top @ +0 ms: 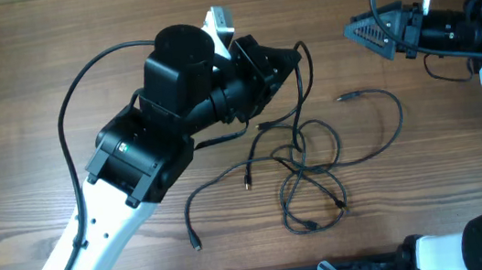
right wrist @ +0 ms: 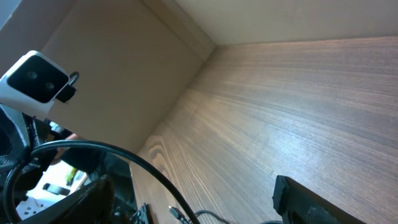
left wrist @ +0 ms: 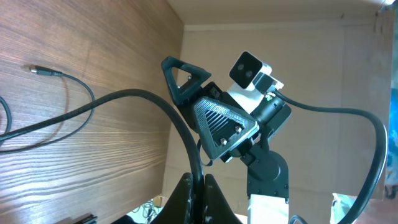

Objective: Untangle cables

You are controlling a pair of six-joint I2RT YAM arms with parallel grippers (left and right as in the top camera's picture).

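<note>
Wood table [top: 19, 52], tangled cables [top: 315, 176], one in left tool [top: 285, 58]

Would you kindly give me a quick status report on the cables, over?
Left gripper shut on one cable. Right gripper open, empty. Tangle on table, not yet undone. Nothing in the way.

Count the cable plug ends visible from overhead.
6 plug ends show clearly: upper right plug, two middle plugs, lower left plug, two lower right plugs. More may be hidden in the cables' tangle or under the left arm.
</note>
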